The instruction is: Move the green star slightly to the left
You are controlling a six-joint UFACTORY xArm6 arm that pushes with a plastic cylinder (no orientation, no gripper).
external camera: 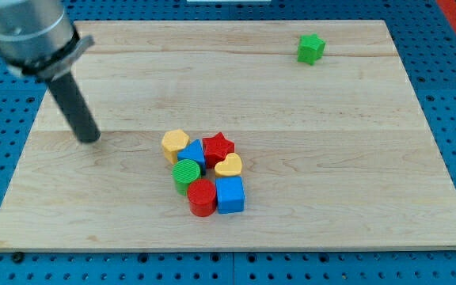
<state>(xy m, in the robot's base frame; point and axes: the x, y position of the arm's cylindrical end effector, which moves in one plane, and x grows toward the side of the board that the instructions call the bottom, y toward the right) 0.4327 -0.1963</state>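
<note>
Pale wood planks make up the board [307,142] I am working over, its grain running across the view, and it rests on a blue pegboard [450,47] dotted with regular holes; a sliver of red shows at the view's top right corner. I take the cluster of blocks at the board's middle as my landmark. It is tightly packed: a yellow block [174,144] at its upper left, a blue block [192,152] just beside that, a red star [218,148] at the top right, a yellow heart [229,165] below the star, a green cylinder [186,173] with a ribbed top, a red cylinder [201,196] and a blue cube [229,194] at the bottom.

Well apart from that cluster, toward the view's top right, the green star [310,48] sits alone near the board's far edge.

My rod has no jaws to open or close; it carries nothing. My tip [90,138] rests on the board to the view's left of the cluster, clear of every block and far from the green star.
</note>
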